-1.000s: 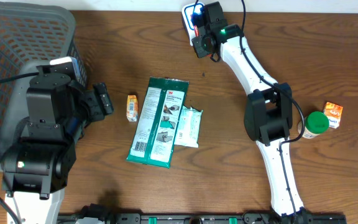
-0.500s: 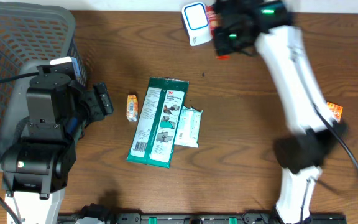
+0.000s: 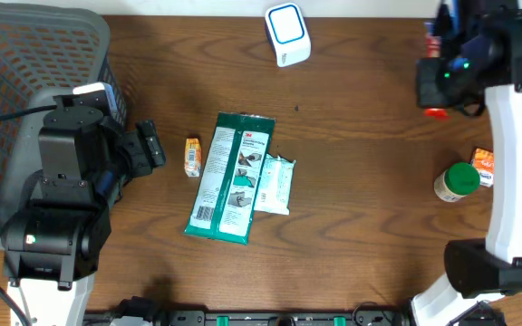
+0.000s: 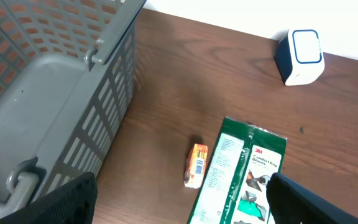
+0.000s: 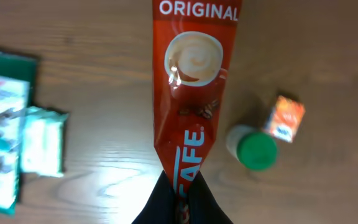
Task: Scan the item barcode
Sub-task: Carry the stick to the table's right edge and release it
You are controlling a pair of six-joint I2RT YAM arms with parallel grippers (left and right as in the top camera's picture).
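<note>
Red foil is showing at the right claw in the overhead view, near the table's far right edge. A coffee sachet is peeking out beneath the black wrist, well apart from the white scanner sitting at the far middle. A green-capped bottle and an orange carton are lying nearer in on that side. The left claw is hanging beside the grey basket, near a small orange box, a green pack and a white packet.

From the left wrist, its two fingers are standing wide apart at the bottom corners, gripping nothing and touching nothing. The small box and green pack are lying on the wood beyond them.

From the right wrist, the fingers are pinching together on the sachet's lower end. The sachet is stretching away from them above the table, printed face toward the camera, with the bottle and carton lying on the wood to its right.
</note>
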